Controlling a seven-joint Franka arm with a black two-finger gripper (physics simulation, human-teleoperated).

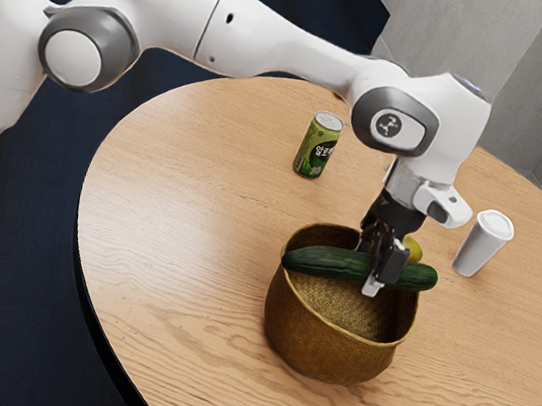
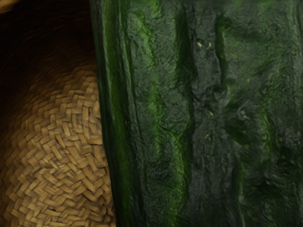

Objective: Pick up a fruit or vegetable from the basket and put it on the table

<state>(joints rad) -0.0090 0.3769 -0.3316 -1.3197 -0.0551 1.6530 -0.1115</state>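
Note:
The dark green cucumber (image 1: 328, 263) is level across the top of the woven basket (image 1: 328, 337), its ends reaching to or past the rim. My gripper (image 1: 379, 269) points down over the basket and is shut on the cucumber right of its middle, one finger on the near side and the other behind, partly hidden. In the wrist view the cucumber (image 2: 203, 113) is very close under my hand, with the basket's woven inside (image 2: 61, 156) beyond it. A yellow fruit (image 1: 413, 249) peeks out behind the gripper; whether it lies inside the basket I cannot tell.
A green can (image 1: 318, 146) stands behind the basket on the round wooden table (image 1: 178, 220). The white cup (image 1: 484, 243) is behind and toward the exterior view's right, close to my hand. Bare wood surrounds the basket toward the exterior view's left and front.

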